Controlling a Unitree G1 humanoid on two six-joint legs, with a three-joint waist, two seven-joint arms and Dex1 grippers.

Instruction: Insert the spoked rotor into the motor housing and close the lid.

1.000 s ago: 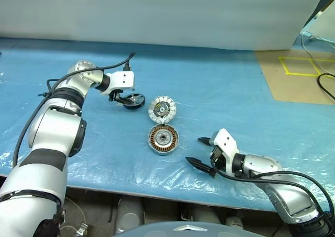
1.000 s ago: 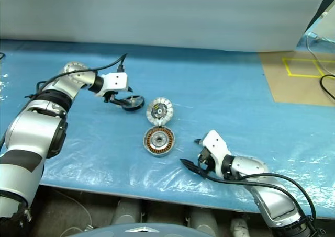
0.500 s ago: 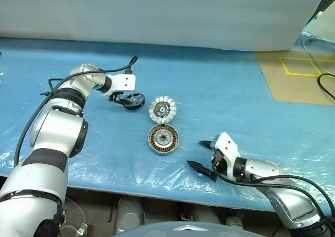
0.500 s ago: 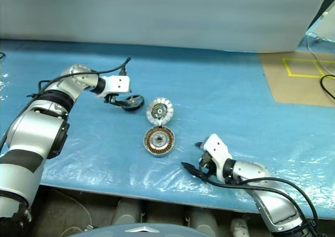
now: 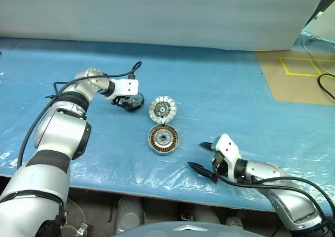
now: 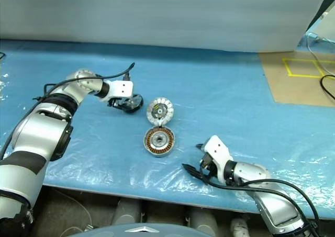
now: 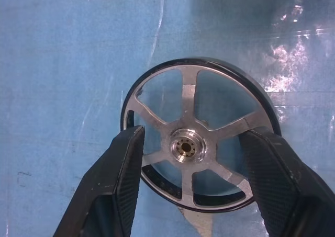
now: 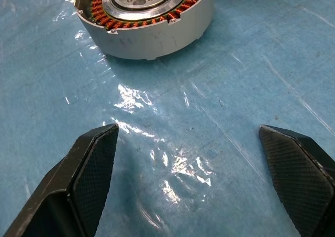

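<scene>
Left wrist view puts my left gripper (image 7: 191,158) right over the spoked rotor (image 7: 199,135), a small flat wheel with a black rim, silvery spokes and a small hub, lying flat on the blue plastic-covered table (image 7: 63,64). My two black fingers (image 7: 123,179) straddle it, one over the rim at 9 o'clock of the hub, the other over the rim at 3 o'clock. The jaws stand apart around the wheel, and I cannot tell whether the pads are pressing on it or only bracketing it.

From the head camera, that wheel sits at about 10 o'clock of the motor housing (image 5: 163,139), the round silver-walled ring lined with copper-brown windings around a central hub, and is apart from it. The lid (image 5: 162,109), a round silver-grey disc with white radial segments around a dark centre, lies at 12 o'clock of the housing, just beside it, face up. The rotor is at 9 o'clock of the lid, close but apart.

My right gripper (image 5: 203,154) hovers low over the table at about 4 o'clock of the housing, apart from it, with its fingers (image 8: 86,174) spread wide and holding nothing. In the right wrist view the housing's silver wall (image 8: 157,30) stands beyond those fingertips.
</scene>
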